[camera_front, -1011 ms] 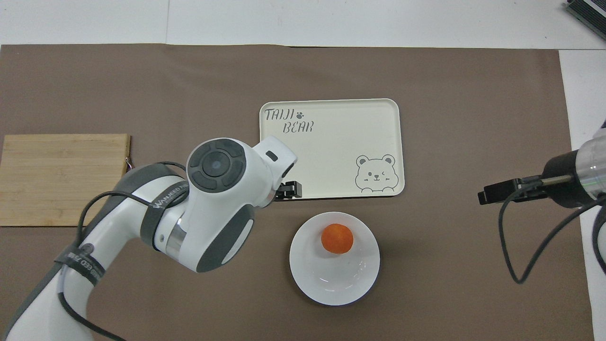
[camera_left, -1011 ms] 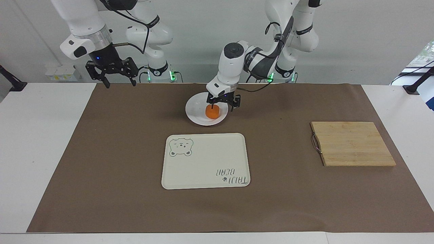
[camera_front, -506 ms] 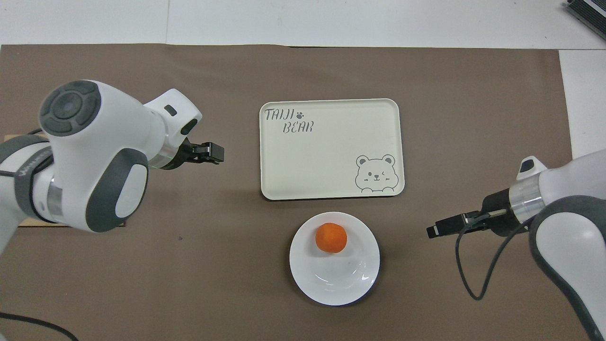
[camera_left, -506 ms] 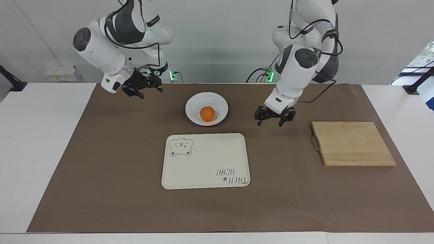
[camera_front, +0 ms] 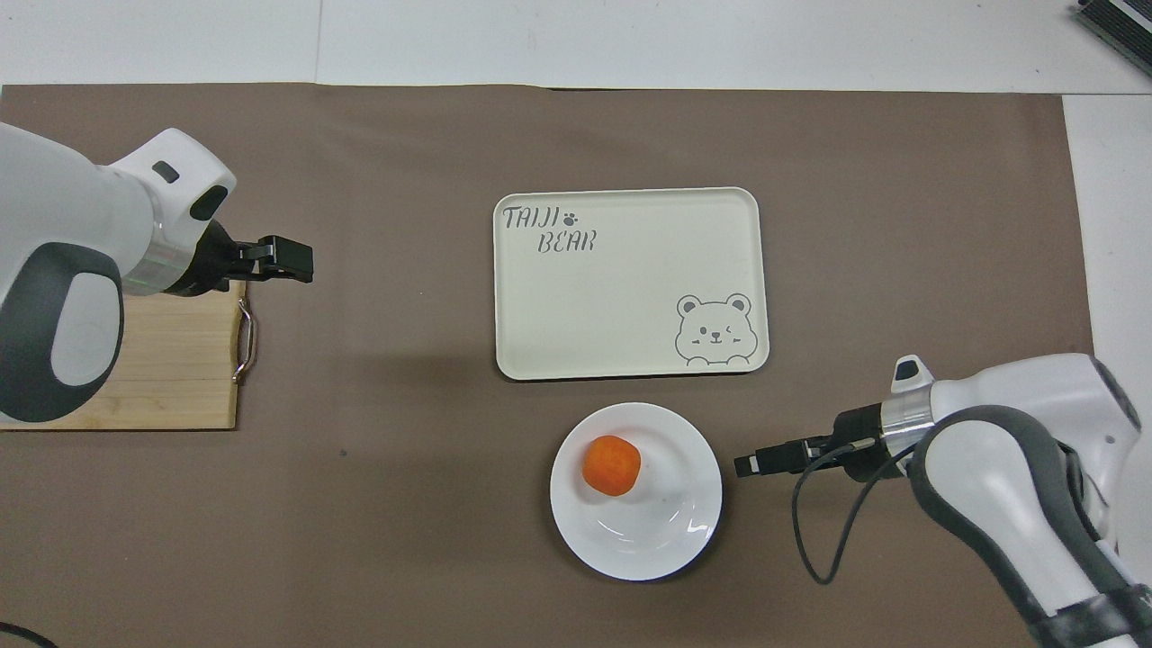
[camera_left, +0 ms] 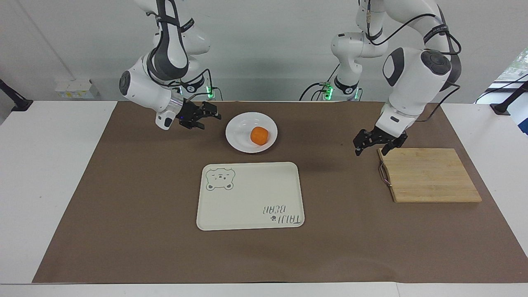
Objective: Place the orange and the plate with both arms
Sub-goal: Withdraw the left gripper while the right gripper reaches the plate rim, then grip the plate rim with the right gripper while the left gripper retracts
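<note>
White and glossy, the one plate (camera_left: 251, 132) lies flat on the brown mat (camera_left: 123, 214) in the facing view, closer to the robots than the single cream tray (camera_left: 250, 195), with one orange (camera_left: 259, 135) resting in it toward the left arm's end; both are round, so neither shows a long axis or a heading. The right gripper (camera_left: 205, 117) hangs just beside the plate's rim, claw spread wide and empty. The left gripper (camera_left: 379, 142) hovers over the corner of the one bamboo board (camera_left: 429, 175), claw wide, holding nothing. From overhead, the left arm's body covers much of the board (camera_front: 180, 378), and the left gripper (camera_front: 283, 258) shows edge-on. The right gripper (camera_front: 756, 463) points at the plate (camera_front: 666, 531), apart from it; the orange (camera_front: 611, 465) sits toward the tray (camera_front: 630, 283).
</note>
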`<state>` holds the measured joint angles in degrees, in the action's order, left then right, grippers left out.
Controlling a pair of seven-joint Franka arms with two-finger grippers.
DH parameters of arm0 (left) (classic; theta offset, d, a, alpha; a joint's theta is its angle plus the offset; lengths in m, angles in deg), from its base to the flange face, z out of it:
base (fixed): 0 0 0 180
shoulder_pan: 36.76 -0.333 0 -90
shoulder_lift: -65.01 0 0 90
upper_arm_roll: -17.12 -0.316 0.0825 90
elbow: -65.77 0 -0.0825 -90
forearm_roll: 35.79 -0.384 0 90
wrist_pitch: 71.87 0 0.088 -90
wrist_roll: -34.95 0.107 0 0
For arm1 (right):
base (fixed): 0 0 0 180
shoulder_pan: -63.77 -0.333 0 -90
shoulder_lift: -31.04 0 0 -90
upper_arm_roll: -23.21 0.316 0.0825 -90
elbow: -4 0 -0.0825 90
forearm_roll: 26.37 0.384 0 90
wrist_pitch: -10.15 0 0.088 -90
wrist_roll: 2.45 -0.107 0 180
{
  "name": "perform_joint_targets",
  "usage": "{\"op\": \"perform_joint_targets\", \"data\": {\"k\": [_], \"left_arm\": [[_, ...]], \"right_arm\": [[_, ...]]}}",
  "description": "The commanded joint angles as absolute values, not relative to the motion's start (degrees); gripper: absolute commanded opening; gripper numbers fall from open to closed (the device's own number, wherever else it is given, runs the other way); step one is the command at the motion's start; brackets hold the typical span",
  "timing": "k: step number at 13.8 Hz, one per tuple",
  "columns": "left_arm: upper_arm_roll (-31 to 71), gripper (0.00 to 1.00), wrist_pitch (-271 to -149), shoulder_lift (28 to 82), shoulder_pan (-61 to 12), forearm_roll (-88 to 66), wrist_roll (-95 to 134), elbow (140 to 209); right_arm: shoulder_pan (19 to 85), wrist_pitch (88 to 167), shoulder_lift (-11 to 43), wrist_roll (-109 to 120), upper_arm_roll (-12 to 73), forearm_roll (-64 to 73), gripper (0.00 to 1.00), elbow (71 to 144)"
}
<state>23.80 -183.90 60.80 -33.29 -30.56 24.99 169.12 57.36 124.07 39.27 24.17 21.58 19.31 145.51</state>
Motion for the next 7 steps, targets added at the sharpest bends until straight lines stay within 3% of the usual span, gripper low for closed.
{"op": "perform_joint_targets", "data": {"k": [1, 7], "left_arm": [[24.42, 1.0, -182.08, 61.24, -33.42, -32.1, 25.2, 168.34], [24.77, 1.0, -182.44, 60.88, -32.54, -32.62, 25.37, 167.55]], "right_arm": [[56.04, 126.78, 38.34, 28.48, 21.45, 23.2, 1.0, 147.52], [53.67, 132.41, 33.77, 38.33, 21.45, 37.16, 1.0, 152.79]]}}
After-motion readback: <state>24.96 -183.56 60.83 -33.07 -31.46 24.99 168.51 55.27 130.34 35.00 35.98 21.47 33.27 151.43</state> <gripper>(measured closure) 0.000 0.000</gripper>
